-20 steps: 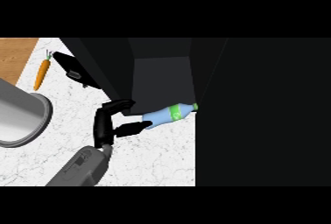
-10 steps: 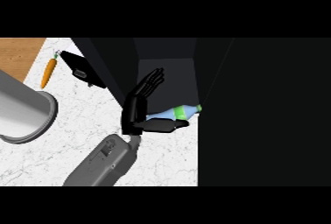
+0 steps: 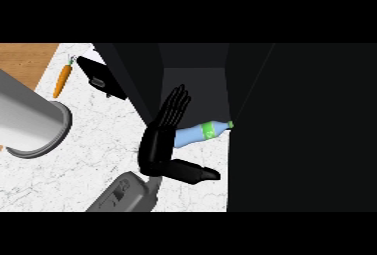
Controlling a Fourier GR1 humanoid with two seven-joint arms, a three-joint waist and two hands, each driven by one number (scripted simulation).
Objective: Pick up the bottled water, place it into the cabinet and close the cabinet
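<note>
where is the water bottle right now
In the head view, near the middle, the water bottle lies on its side at the dark cabinet opening, just right of the open left hand.

One head view looks steeply down, close over counter [image 3: 81, 154] and cabinet [image 3: 193, 82].

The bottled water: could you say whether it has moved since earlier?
No; the bottled water still lies with its cap at the cabinet's right side.

Bottled water [image 3: 197, 133] — base hidden by the left hand [image 3: 157, 148], top by the cabinet [image 3: 294, 124].
</note>
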